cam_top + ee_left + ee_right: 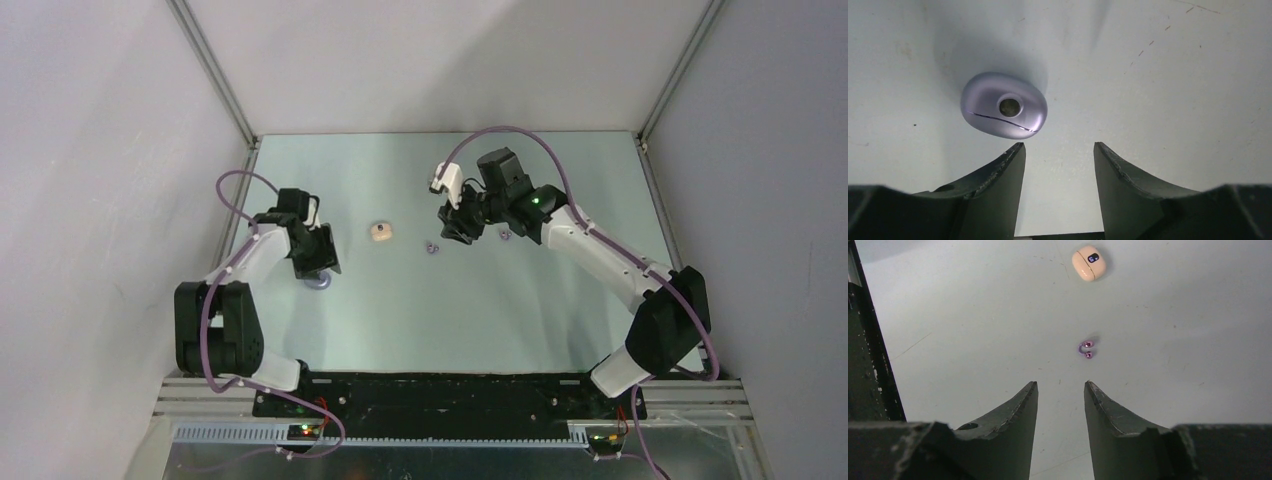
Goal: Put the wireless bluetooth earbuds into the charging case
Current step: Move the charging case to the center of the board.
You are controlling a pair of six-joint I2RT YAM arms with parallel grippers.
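Earbuds in sight numbered two, both purple: one purple earbud (1086, 349) lay just ahead of the right gripper (1060, 385), whose fingers stood spread and empty, and a second earbud (505, 235) lay close behind that gripper. Cases also numbered two. A cream case (1089, 262) sat farther ahead of the same fingers, and a shut purple case (1004, 105) sat just beyond the left gripper (1059, 147), toward its left finger, its fingers parted with nothing pinched.

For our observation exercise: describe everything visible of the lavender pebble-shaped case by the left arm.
The lavender case is a smooth, satin-sheened pebble with a round dark inset at its centre and a thin curved seam. It lies shut on the pale table, touching nothing else; the left hand hangs open near it.
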